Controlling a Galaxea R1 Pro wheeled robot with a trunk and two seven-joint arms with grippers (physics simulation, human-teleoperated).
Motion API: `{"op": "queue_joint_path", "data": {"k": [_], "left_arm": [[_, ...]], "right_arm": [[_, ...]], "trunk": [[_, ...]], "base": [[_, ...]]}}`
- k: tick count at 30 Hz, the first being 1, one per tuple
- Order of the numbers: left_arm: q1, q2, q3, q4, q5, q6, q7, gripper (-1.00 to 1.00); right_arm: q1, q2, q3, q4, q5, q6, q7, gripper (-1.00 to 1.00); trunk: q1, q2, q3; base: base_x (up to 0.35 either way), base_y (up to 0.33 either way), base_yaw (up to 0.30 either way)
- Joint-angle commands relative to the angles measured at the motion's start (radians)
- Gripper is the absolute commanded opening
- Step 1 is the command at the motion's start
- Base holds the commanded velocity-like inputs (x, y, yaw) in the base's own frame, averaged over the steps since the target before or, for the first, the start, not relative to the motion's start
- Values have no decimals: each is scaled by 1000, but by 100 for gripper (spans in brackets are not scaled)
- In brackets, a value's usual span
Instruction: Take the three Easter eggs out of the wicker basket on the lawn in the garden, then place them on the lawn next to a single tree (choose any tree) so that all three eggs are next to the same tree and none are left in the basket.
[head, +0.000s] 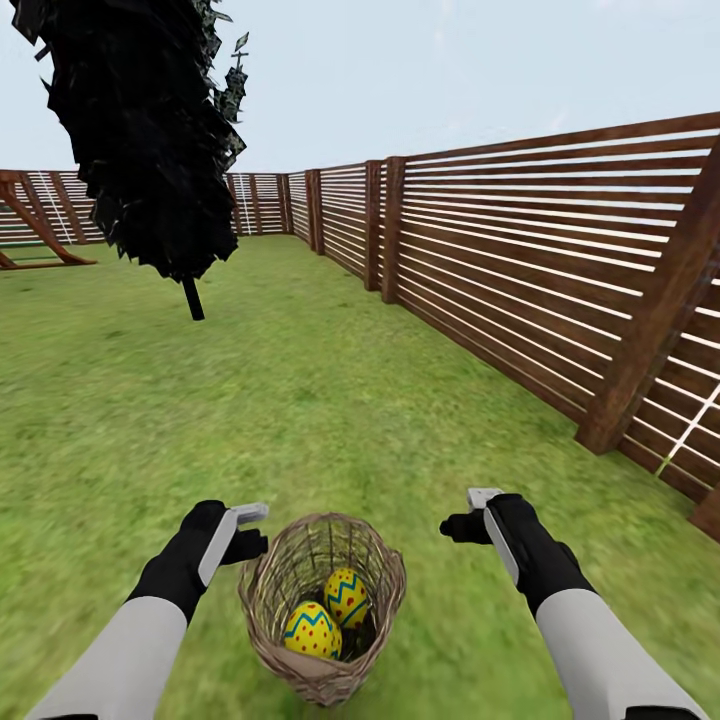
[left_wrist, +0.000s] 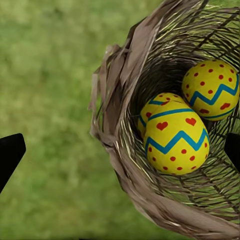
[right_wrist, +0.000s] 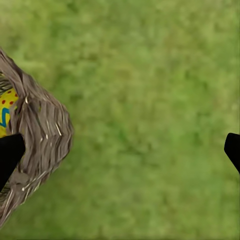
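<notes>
Easter eggs (head: 330, 612): sitting inside the wicker basket (head: 262, 600) at the bottom centre of the head view; two are showing there, while the left wrist view is showing all three (left_wrist: 176, 137) nestled together.
Basket: standing on the lawn (head: 250, 420), between the two arms and just beside each.
Left gripper (head: 250, 516): hovering at the basket's left rim, jaws spread wide and holding nothing; its wrist view is looking straight down into the weave.
Right gripper (head: 478, 500): hanging to the right of the basket over bare grass, jaws released and empty.
Surroundings: a dark columnar tree (head: 150, 130) is standing at the upper left, and a slatted fence (head: 520, 250) is running along the right.
Progress: nothing is out yet; lifting each egg and setting all three by one tree is remaining.
</notes>
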Motion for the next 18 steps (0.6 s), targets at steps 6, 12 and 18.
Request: {"op": "queue_joint_path", "data": {"k": [6,12,18], "left_arm": [[-1,0,3,1,11,3,7,100],[-1,1,4,3,11,3,7,100],[-1,2,5,6,11,-2,7,100]], "right_arm": [[0,-3,-16,-24,-1,4,43,100],[0,-11,-197,-48,0,2,323,100],[0,-27,-307,-50,9,3,482,100]], "trunk": [[23,-43,-20],[46,-85,-39],[69,-127,-57]], "base": [[0,0,0],[0,0,0],[0,0,0]]}}
